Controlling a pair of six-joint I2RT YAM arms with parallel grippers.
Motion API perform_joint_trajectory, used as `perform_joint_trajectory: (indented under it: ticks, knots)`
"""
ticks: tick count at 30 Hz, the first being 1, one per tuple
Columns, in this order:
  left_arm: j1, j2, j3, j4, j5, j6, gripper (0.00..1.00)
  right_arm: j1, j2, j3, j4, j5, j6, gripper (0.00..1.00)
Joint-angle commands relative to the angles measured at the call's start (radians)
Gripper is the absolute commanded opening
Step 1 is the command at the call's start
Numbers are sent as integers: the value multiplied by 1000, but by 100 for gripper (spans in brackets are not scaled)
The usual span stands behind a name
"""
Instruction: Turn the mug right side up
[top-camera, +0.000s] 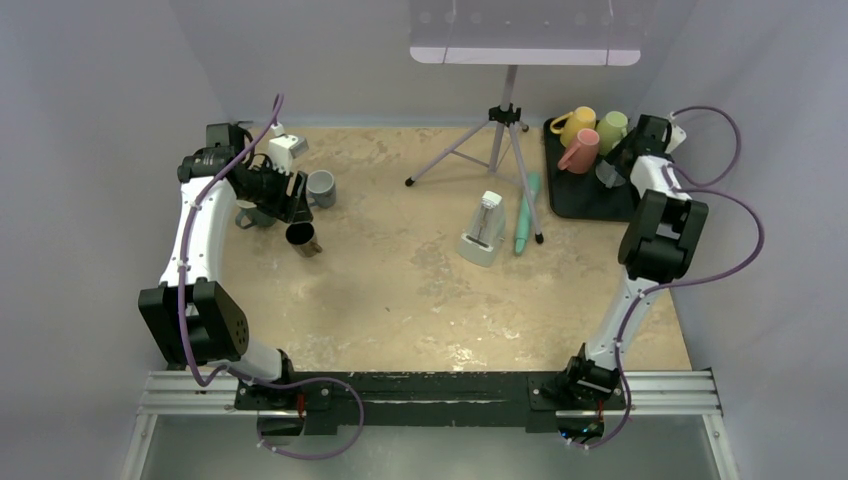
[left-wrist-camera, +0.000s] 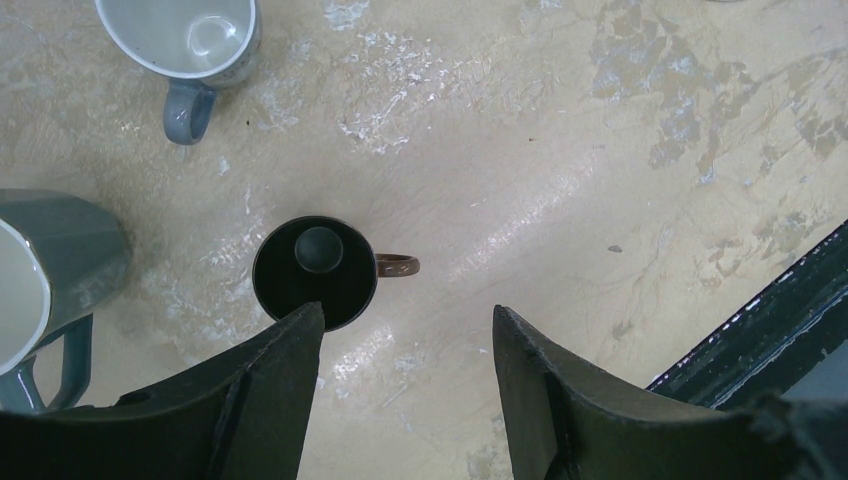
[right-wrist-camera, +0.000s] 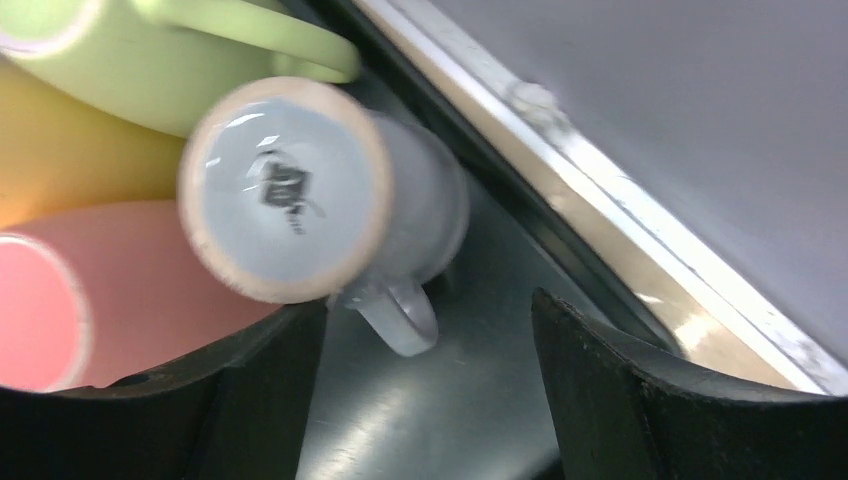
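I am looking into a robotics lab test cell, not a home or a shop. Plain grey walls (top-camera: 90, 150) box in a worn, scuffed desk (top-camera: 420, 300). The left arm (top-camera: 195, 235) and right arm (top-camera: 655, 230) are bolted to an aluminium rail (top-camera: 430, 395) at its near edge, with purple cables (top-camera: 181, 310) looping loose. A tripod (top-camera: 505, 125) on the desk carries a flat pale panel (top-camera: 525, 45). Beside it, coloured mugs (top-camera: 580, 150) sit on a black tray (top-camera: 590, 200).

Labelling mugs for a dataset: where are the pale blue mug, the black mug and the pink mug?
pale blue mug (right-wrist-camera: 285, 190), right wrist view, stamped base.
black mug (left-wrist-camera: 290, 288), left wrist view, dark inside.
pink mug (right-wrist-camera: 150, 285), right wrist view, side wall.
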Motion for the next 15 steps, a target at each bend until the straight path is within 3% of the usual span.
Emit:
perform_joint_trajectory:
  ticks: [1, 9, 15]
  knots:
    - [-2, -4, -1, 17, 31, 15, 67, -53, -93, -85, 21, 115, -54, 77]
    - [-2, 2, 1, 18, 41, 16, 67, -52, -27, -58, 37, -73, -137, 69]
    - [-2, -2, -4, 17, 41, 22, 67, -49, 20, -25, 40, -218, -217, 69]
